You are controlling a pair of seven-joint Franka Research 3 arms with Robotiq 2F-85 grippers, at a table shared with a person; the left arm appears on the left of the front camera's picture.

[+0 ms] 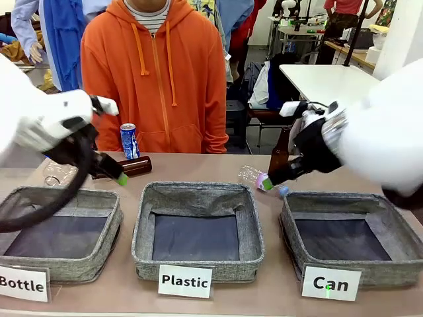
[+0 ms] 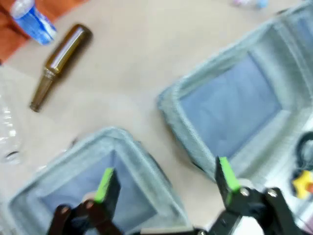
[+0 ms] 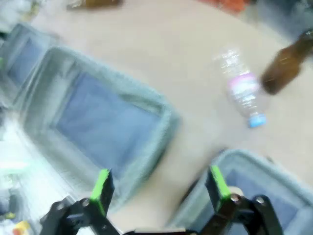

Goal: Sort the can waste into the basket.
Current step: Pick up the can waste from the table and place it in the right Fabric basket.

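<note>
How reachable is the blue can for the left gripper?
Probably reachable: left gripper is open, empty, close by; blue can stands upright, with only a brown bottle lying beside it.

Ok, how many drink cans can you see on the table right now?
1: the blue can stands upright near the far edge of the table, left of centre, just behind the lying brown bottle. Others may be hidden from these views.

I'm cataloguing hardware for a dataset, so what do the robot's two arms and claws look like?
The left arm and right arm have smooth white shells. The left claw and right claw are black and two-fingered, with bright green pads at the tips. A thick black cable loops under the left arm.
</note>
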